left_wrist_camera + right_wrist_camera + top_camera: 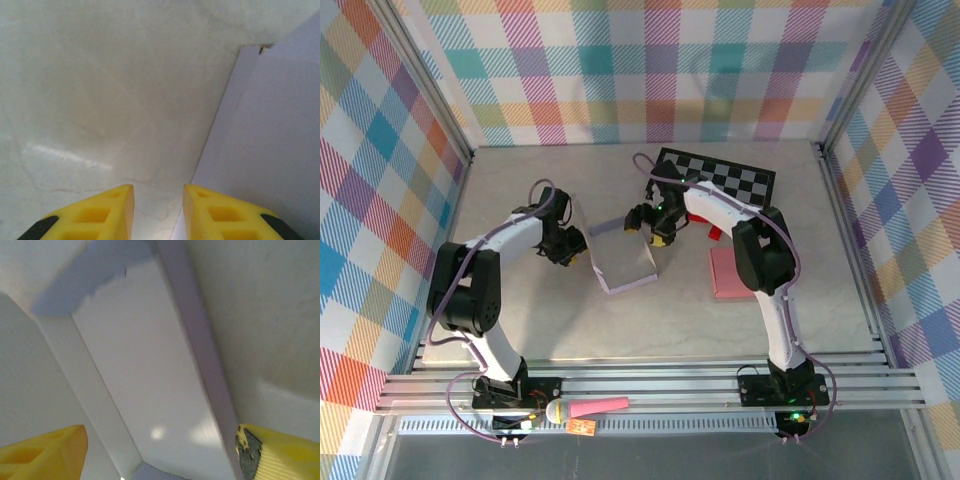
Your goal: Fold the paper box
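The paper box point(620, 262) is a white, partly folded sheet lying mid-table, with a flap raised at its far side. My left gripper point(570, 245) sits low at the box's left edge. In the left wrist view its yellow fingers point(112, 210) stand a little apart over the table, and the paper's edge point(260, 150) runs down beside the right finger; nothing is pinched. My right gripper point(655, 225) hovers at the box's far right corner. In the right wrist view its jaws point(161, 432) are wide open, straddling a long white panel point(145, 390) with folded-up side walls.
A black-and-white checkerboard point(720, 175) lies at the back right. A pink flat piece point(730, 272) lies right of the box, with a small red item point(715, 232) above it. A pink tool point(595, 407) rests on the front rail. Plaid walls enclose the table.
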You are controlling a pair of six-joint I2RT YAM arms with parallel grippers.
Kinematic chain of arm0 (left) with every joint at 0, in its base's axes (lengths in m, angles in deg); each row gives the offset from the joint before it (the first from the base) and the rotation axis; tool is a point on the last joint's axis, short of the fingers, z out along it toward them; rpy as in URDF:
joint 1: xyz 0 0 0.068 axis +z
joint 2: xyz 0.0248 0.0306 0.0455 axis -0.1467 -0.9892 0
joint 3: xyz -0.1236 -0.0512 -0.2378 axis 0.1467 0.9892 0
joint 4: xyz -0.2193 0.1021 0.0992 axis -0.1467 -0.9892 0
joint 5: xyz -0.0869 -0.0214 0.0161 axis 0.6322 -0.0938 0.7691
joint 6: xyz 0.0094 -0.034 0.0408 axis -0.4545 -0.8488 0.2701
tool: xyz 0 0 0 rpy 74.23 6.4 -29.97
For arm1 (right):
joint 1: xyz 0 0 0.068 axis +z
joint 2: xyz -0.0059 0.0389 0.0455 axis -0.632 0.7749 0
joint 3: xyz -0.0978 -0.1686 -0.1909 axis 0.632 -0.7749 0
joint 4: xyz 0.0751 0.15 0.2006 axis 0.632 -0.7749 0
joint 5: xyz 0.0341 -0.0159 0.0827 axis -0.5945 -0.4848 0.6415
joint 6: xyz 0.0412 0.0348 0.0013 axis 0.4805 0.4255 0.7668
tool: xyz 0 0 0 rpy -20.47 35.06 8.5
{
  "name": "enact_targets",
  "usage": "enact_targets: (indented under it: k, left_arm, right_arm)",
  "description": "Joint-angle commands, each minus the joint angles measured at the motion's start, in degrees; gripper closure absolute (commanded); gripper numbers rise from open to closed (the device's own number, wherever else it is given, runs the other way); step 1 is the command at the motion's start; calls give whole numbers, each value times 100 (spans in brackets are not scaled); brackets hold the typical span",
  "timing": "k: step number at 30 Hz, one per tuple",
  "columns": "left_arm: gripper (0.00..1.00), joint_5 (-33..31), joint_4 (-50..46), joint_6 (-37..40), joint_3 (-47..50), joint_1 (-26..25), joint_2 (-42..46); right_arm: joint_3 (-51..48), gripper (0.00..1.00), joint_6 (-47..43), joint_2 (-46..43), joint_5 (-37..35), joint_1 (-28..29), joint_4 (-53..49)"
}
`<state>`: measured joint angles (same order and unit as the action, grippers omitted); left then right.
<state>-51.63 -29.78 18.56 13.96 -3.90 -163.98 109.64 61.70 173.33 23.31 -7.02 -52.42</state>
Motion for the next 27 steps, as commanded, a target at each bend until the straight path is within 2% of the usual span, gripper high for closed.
enact_targets:
  k: [1,6,9,13,17,20,22,25,27]
  left_arm:
    - [69,299,93,30,-347,109,-228]
    - [69,820,269,133,-779,128,-781]
    - [69,1295,406,171,-1089,129,-1203]
    - [70,1840,366,377,-1578,161,-1723]
    - [72,2424,184,544,-2189,162,-2221]
    - [72,2322,-82,772,-2555,160,-2273]
    - [71,2030,-375,961,-2784,162,-2172]
    - [66,1057,-1033,1260,-3170,170,-1906]
    - [64,236,-1510,1420,-3468,188,-1653]
  right_arm:
    - [-365,24,114,-269,207,198,356]
    - [-1094,29,963,-825,75,606,945]
    - [-1803,32,1999,-1241,-39,859,1625]
    - [-2720,34,3689,-1736,-571,1348,2532]
    - [-3066,34,4882,-1892,-810,1747,3045]
    - [-2764,29,4781,-1981,-834,1808,2121]
    - [-2785,28,4531,-2209,-971,1777,1792]
    - [-2708,27,3542,-2642,-1337,1728,1187]
    - [-2615,28,2453,-2880,-1565,1587,892]
